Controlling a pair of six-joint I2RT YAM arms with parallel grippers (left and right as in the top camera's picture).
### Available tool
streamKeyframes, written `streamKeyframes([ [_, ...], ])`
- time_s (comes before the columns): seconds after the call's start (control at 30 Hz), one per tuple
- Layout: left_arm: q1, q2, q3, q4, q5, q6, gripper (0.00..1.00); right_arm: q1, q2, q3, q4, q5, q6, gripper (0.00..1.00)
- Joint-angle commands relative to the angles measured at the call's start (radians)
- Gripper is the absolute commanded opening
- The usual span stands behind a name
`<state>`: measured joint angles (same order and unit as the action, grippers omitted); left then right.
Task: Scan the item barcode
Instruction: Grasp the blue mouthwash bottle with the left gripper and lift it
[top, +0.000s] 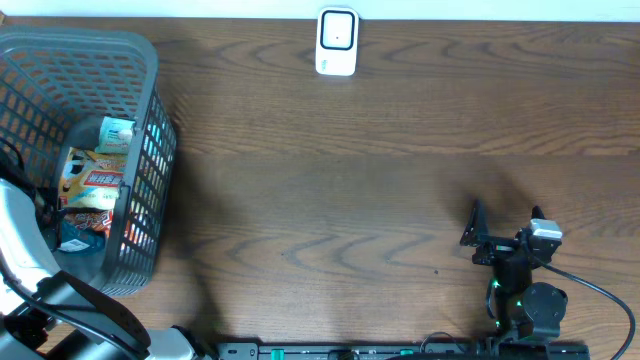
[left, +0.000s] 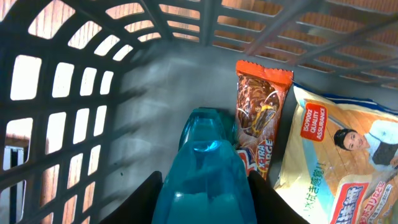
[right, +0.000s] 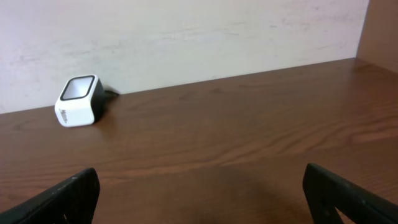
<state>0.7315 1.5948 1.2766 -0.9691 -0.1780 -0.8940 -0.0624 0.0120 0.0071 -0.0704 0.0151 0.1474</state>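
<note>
**Entry 1.** Left hand (left: 205, 177), low inside the grey plastic lattice basket (left: 74, 93). It pinches a glossy teal plastic pack (left: 205, 149) by its sides; we judge this grip is meant for lifting it out to scan.
- Just right of the hand: orange-brown snack-bar wrapper (left: 261, 106).
- Further right: pale yellow pouch printed with a portrait (left: 348, 155).

**Entry 2.** Right hand (right: 205, 199), fingers spread wide and holding nothing, above the brown wooden desk (right: 249, 124).
- Far ahead, to its left: white box-shaped barcode scanner (right: 79, 101).

A grey basket (top: 147, 190) on the wooden table (top: 350, 180) holds a chocolate bar (left: 261, 106) beside a snack bag (left: 348, 155).
</note>
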Motion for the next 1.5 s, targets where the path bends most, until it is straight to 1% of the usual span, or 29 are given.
streamKeyframes([
  [0.0, 0.003, 0.002, -0.014, -0.012, 0.014, 0.003, 0.29, -0.003, -0.005, -0.002, -0.004, -0.003, -0.014, 0.99],
  [0.17, 0.003, -0.036, 0.036, -0.012, 0.023, 0.035, 0.27, -0.003, -0.005, -0.002, -0.004, -0.003, -0.014, 0.99],
  [0.3, 0.003, -0.096, 0.081, -0.012, 0.068, 0.047, 0.26, -0.003, -0.005, -0.002, -0.004, -0.003, -0.014, 0.99],
  [0.43, 0.003, -0.187, 0.117, -0.008, 0.148, 0.047, 0.26, -0.003, -0.005, -0.002, -0.004, -0.003, -0.014, 0.99],
  [0.63, 0.003, -0.384, 0.122, 0.084, 0.328, 0.042, 0.26, -0.003, -0.005, -0.002, -0.004, -0.003, -0.014, 0.99],
  [0.77, 0.003, -0.514, 0.122, 0.216, 0.499, 0.039, 0.26, -0.003, -0.005, -0.002, -0.004, -0.003, -0.014, 0.99],
  [0.93, 0.002, -0.648, 0.122, 0.334, 0.613, -0.049, 0.26, -0.003, -0.005, -0.002, -0.004, -0.003, -0.014, 0.99],
  [1.1, -0.005, -0.715, 0.122, 0.359, 0.758, -0.108, 0.26, -0.003, -0.005, -0.002, -0.004, -0.003, -0.014, 0.99],
  [1.23, -0.060, -0.713, 0.122, 0.358, 0.822, -0.122, 0.26, -0.003, -0.005, -0.002, -0.004, -0.003, -0.014, 0.99],
  [1.47, -0.269, -0.667, 0.122, 0.358, 0.821, -0.125, 0.26, -0.003, -0.005, -0.002, -0.004, -0.003, -0.014, 0.99],
])
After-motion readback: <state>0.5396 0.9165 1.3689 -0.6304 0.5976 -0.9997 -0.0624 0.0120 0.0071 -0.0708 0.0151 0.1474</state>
